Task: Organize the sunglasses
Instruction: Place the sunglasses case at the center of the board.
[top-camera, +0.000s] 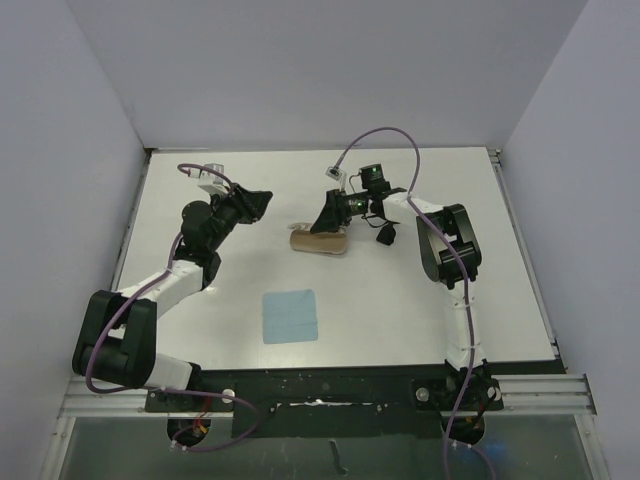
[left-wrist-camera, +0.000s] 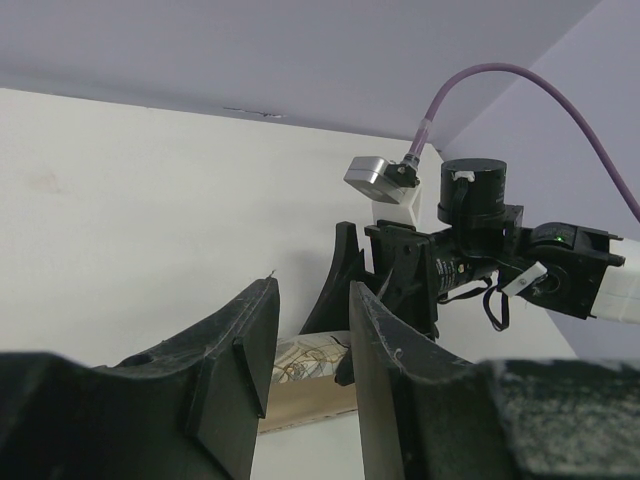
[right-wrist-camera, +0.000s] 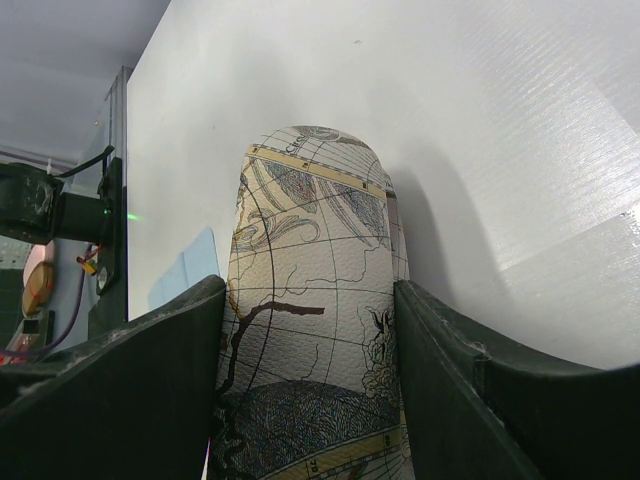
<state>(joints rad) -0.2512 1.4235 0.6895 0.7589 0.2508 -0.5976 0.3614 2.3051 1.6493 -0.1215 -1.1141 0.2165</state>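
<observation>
The oblong marbled case lies on the white table just right of the middle. My right gripper comes down on it from the far right. In the right wrist view the case fills the gap, with the gripper still open around it and a finger at either side. My left gripper hovers to the left of the case, apart from it and pointing at it. Its jaws stand open with nothing between them, and the case shows through the gap. The sunglasses are hidden.
A light blue square cloth lies flat near the front middle of the table; its corner shows in the right wrist view. A thin black loop hangs under the right wrist. Walls close in the table on three sides.
</observation>
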